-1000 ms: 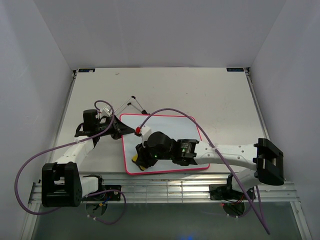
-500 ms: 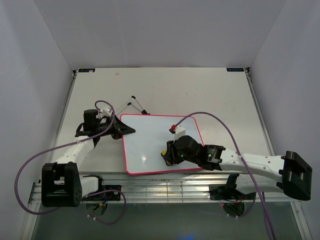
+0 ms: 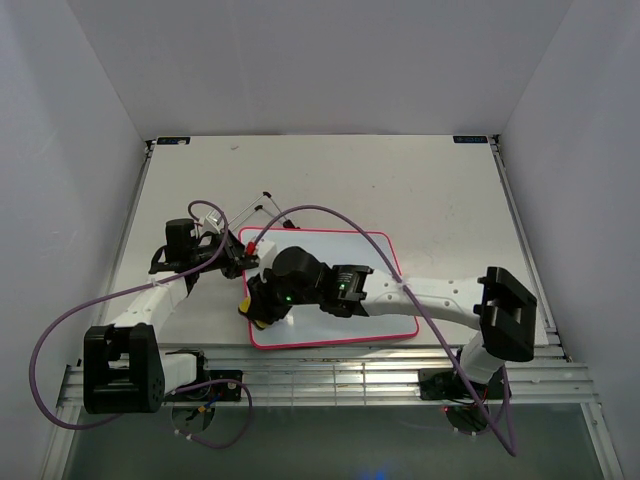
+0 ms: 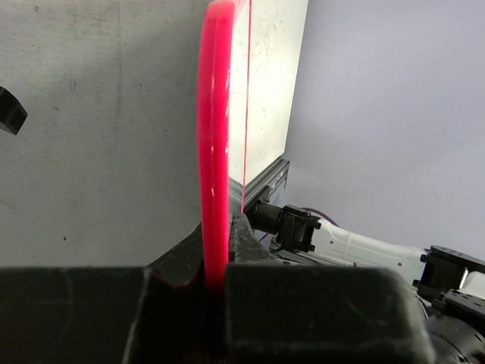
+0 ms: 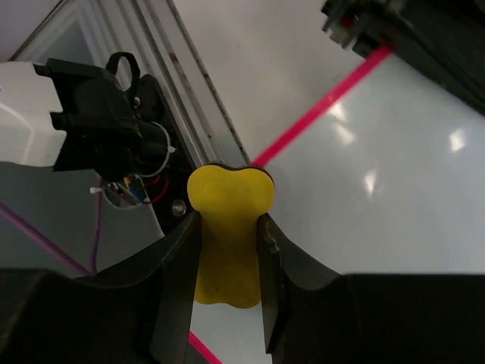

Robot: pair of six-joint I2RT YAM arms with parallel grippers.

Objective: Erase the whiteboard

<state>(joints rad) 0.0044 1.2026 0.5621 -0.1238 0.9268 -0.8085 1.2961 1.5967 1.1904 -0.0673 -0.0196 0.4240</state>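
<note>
Half a second ago the right gripper [image 3: 258,308] was right of the middle, by the board's near edge, with its arm stretched low to the right. Now it is over the near-left corner of the large flat white whiteboard with rounded corners and a thin pink-red frame [image 3: 330,328], close to where it was a second ago. The arm's elbow has swung back toward the near-right corner. The gripper's fingers are drawn in narrowly on the pinched waist of a small yellow eraser block [image 5: 227,227]. In the right wrist view the block's front lobe reaches the pink frame, right where the board meets the ribbed metal rail [image 5: 189,83].

The whiteboard has not shifted. It lies flat on the pale grey table [image 3: 400,180], toward the near edge. The left gripper [image 3: 235,258] stays clamped on its left rim, and the left wrist view shows the jaws tight on the pink frame.

A thin grey metal stand with black tips [image 3: 265,205] sits just beyond the board's far-left corner. A purple cable [image 3: 330,215] arcs over the far edge. The right arm's white and black forearm [image 3: 400,295] lies across the board and hides a strip of its surface from the top camera.
</note>
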